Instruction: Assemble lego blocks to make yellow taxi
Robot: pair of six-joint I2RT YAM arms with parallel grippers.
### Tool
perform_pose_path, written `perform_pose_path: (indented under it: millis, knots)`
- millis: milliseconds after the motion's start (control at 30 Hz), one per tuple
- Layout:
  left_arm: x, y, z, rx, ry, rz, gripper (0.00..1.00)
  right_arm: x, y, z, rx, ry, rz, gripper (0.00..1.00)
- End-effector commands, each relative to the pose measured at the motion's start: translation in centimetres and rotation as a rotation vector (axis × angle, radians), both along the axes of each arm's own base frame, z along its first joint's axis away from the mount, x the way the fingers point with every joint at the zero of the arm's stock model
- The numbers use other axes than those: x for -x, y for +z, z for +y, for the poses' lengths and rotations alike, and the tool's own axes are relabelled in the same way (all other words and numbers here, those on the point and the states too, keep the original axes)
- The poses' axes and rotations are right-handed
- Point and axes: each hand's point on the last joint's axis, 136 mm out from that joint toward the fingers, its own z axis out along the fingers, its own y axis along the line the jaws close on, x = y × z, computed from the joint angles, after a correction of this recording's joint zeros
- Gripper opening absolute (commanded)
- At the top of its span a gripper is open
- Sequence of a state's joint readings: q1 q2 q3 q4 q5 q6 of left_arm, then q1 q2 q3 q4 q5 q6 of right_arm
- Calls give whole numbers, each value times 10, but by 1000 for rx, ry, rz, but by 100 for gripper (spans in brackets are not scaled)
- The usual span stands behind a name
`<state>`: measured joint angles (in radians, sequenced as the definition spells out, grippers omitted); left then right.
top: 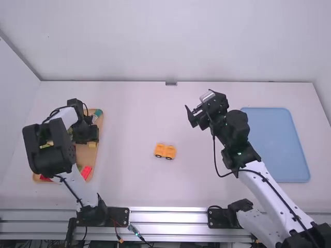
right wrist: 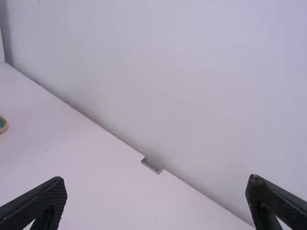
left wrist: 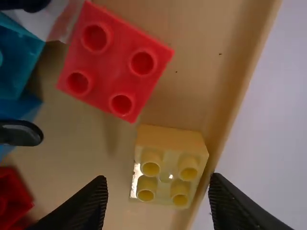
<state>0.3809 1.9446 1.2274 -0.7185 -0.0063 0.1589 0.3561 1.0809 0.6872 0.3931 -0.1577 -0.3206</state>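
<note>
Over the wooden tray [top: 98, 150] hangs my left gripper [top: 87, 135]. In the left wrist view, the left gripper [left wrist: 158, 184] is open, its fingers on either side of a translucent yellow four-stud block [left wrist: 169, 165] lying beside the tray's wall. A red four-stud block [left wrist: 115, 62] lies close to that block. On the table's middle stands a yellow-orange vehicle piece [top: 165, 151] with dark wheels. My right gripper [top: 195, 115] is raised behind and right of it; in the right wrist view the right gripper [right wrist: 156, 184] is open, with nothing between its fingers.
Blue blocks [left wrist: 19, 62] and another red block [left wrist: 12, 196] share the tray. A light blue tray [top: 276, 144] lies at the right of the table, beside the right arm. The back wall meets the table's far edge [right wrist: 153, 165].
</note>
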Motion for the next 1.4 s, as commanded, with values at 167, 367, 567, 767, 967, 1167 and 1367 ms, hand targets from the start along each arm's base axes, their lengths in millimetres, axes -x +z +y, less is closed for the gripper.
perform_pose_path:
  millis: [167,367,567,767,967,1167,1367]
  knots:
    - [1,-1,5,-11,-20,-16,51,-1,13,0,-19,-1,-21,99]
    - [1,-5,-3,29,-66,-27,46,-1,16,0,-23,1,-31,99]
    - [2,-5,-4,30,-67,-26,40,3,17,9,-23,24,-36,99]
    - [3,-6,-4,31,-67,-25,40,3,18,10,-18,27,-42,99]
    - [7,-12,-6,32,-67,-20,40,3,17,10,-17,27,-40,99]
    - [4,-11,0,6,-64,-30,25,3,17,10,-17,27,-39,99]
    - [-1,-8,7,-40,-71,-35,20,3,15,10,-14,26,-32,99]
